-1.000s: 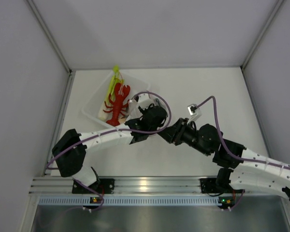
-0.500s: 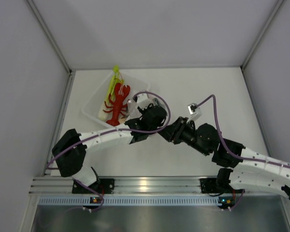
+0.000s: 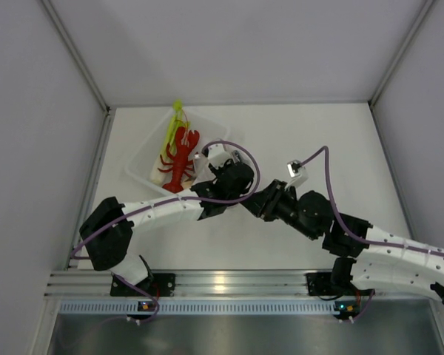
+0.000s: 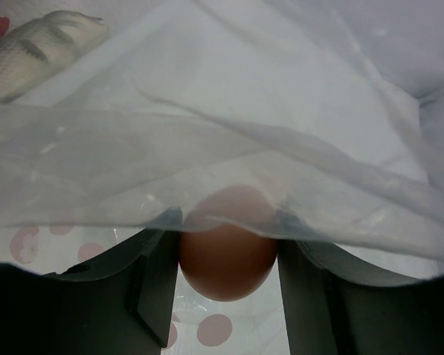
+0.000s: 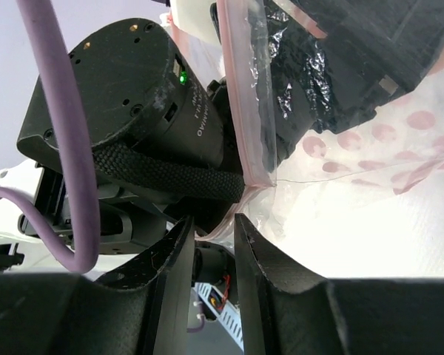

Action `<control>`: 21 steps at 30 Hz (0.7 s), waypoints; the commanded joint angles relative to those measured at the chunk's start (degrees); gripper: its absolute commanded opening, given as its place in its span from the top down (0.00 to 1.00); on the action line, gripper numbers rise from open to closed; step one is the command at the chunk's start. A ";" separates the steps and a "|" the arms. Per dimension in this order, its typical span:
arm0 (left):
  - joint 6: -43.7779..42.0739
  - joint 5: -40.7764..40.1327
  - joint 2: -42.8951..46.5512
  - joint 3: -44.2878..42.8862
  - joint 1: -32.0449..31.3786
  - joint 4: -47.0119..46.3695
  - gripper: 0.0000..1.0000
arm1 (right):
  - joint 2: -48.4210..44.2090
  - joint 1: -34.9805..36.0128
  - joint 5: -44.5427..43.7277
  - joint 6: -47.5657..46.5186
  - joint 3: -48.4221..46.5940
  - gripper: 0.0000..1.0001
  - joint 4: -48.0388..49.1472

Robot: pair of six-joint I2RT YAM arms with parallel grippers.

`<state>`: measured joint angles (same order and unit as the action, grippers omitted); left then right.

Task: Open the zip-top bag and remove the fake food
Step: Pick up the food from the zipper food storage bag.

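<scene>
Left pincer (image 4: 226,240): clenched on the round piece (image 4: 228,274), a finger pressed to each side of it.
Round piece: reddish-brown and smooth, its upper half veiled by a fold of the bag (image 4: 207,148).
Bag: clear film with pale pink dots, draped across the left pincer's fingers. In the right wrist view its pink zip strip (image 5: 240,111) runs upright past the left pincer's black housing.
Right pincer (image 5: 213,237): fingers close together just under the strip's lower corner, with a scrap of pink edge reaching into the gap. Whether they bite on it cannot be told.
Fish (image 4: 37,48): grey and striped, lying beyond the film at the upper left of the left wrist view.
Arms: the two pincers meet nose to nose over the middle of the worktop (image 3: 318,140).
Tray (image 3: 142,171): clear, just left of the left pincer, holding the red lobster (image 3: 180,159) and the green leek (image 3: 170,133), which reaches to its far corner.
</scene>
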<state>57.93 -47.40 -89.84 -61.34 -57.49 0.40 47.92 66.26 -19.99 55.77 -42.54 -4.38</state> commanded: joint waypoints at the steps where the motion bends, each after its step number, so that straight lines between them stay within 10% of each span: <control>1: 0.60 -0.59 2.39 -0.53 -1.92 -3.30 1.00 | 0.51 -0.25 -8.13 0.48 3.43 0.73 -1.60; 21: 2.71 1.60 0.63 -0.62 -2.45 -3.30 1.00 | 0.50 -0.87 -9.55 -1.27 1.77 0.72 0.43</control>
<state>59.75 -45.45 -89.84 -61.32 -59.53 0.03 47.51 65.82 -29.10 56.03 -37.60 -5.10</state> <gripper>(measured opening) 0.550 0.282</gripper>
